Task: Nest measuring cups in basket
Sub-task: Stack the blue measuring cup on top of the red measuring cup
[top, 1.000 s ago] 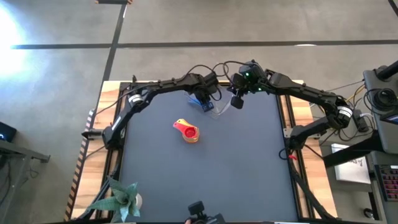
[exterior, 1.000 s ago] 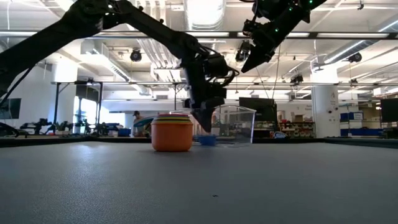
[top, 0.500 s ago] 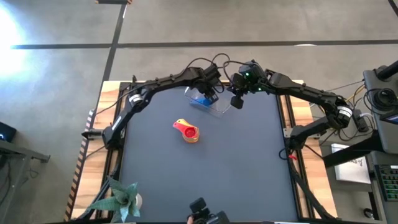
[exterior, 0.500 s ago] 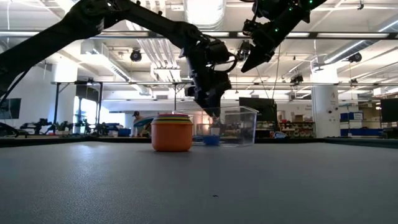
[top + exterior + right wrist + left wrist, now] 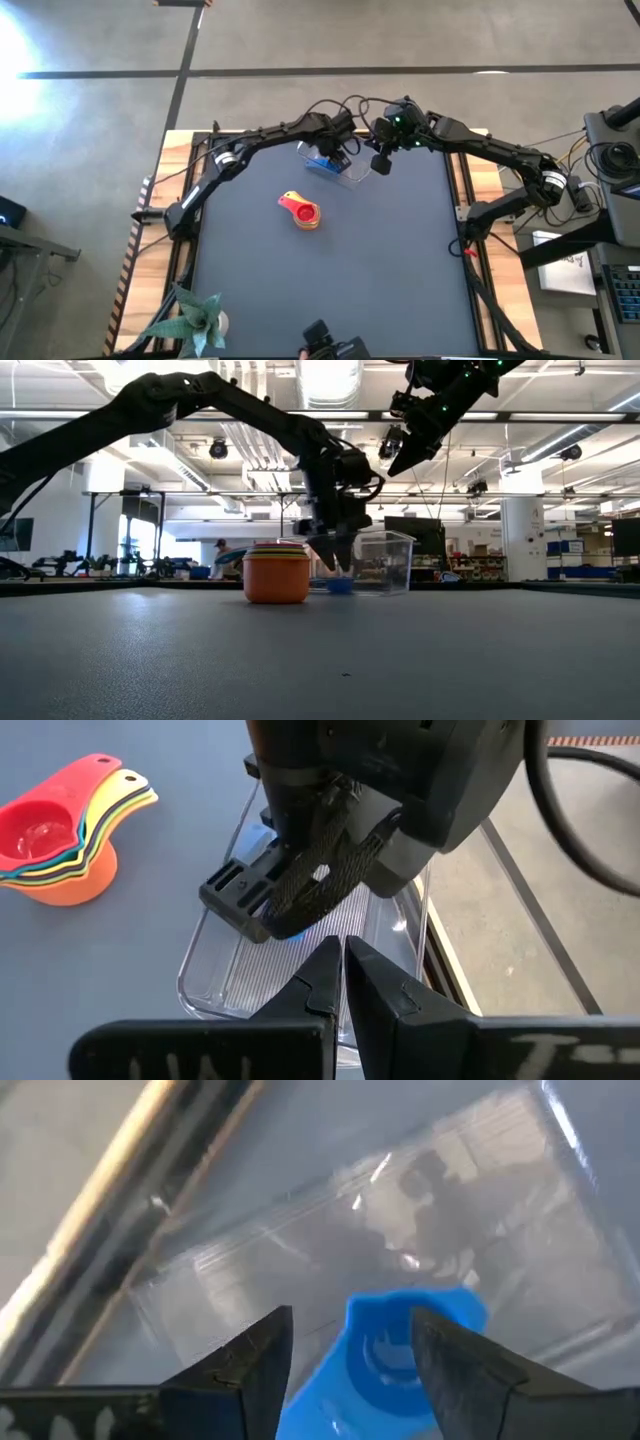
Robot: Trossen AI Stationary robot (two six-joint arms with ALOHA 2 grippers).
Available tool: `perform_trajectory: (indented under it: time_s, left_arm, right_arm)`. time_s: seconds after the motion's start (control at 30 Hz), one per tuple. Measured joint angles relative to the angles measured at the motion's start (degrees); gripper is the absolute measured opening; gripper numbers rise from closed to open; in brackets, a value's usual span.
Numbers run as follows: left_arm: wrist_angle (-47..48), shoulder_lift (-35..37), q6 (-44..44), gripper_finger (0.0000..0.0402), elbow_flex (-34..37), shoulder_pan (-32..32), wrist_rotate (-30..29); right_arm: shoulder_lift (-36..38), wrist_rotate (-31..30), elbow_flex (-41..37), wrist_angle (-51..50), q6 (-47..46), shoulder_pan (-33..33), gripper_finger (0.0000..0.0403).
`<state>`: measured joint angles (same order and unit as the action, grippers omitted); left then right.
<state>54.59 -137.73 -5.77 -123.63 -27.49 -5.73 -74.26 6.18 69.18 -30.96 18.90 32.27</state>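
Observation:
The clear basket (image 5: 352, 174) stands near the table's far edge, with a blue measuring cup (image 5: 322, 163) lying on its floor. My left gripper (image 5: 350, 1320) is open and reaches down into the basket, its fingers on either side of the blue cup (image 5: 400, 1355). The other cups sit nested in a stack (image 5: 303, 211), orange at the bottom and red on top, on the table nearer than the basket. My right gripper (image 5: 380, 162) is shut and hovers high above the basket's right end (image 5: 225, 982). My left gripper points down into the basket over the blue cup's bowl (image 5: 385, 1342), one finger (image 5: 455, 1365) overlapping its rim. I cannot tell whether the fingers touch the cup. The cup rests on the basket floor (image 5: 340, 586).
A potted plant (image 5: 195, 318) stands at the table's near left corner and a camera mount (image 5: 325, 340) at the near edge. The dark mat (image 5: 380, 270) between the stack and the near edge is free. Cables hang over the far edge behind both arms.
My left gripper rose a little above the basket, then came back down over the blue cup. The blue cup stayed on the basket floor. The stack and my right gripper kept still.

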Motion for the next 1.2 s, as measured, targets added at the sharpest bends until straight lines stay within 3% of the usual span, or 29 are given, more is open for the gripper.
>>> perform_trajectory:
  time_s: [0.27, 0.37, 0.7, 0.87, 1.13, 1.2]
  left_arm:
    - [0.83, -1.51, -1.02, 0.0203, -0.2, -0.37, 1.61]
    - [0.61, -2.9, -0.32, 0.0207, -0.04, -0.44, -0.98]
    - [1.34, -3.24, -0.5, 0.02, -0.11, -0.5, 0.39]
    - [2.08, -3.24, 0.05, 0.0153, -0.15, -0.52, 2.05]
    - [2.23, -3.17, 2.45, 0.0018, -0.93, -0.33, 1.88]
    - [2.65, -3.15, 2.93, 0.001, -1.74, -0.41, 1.65]
  right_arm:
    - [0.0, 0.02, -0.97, 0.26, 0.13, 0.0, 0.0009]
    - [0.02, 0.03, -1.66, 0.48, 0.15, 0.0, 0.0009]
    - [0.02, 0.01, -2.71, 1.67, 0.54, 0.02, 0.0009]
    - [0.01, 0.0, -2.68, 2.06, 0.64, 0.02, 0.0009]
    - [0.02, 0.0, -2.53, 2.65, 0.65, 0.0, 0.0009]
    - [0.02, -0.01, -2.53, 2.62, 0.65, 0.01, 0.0009]
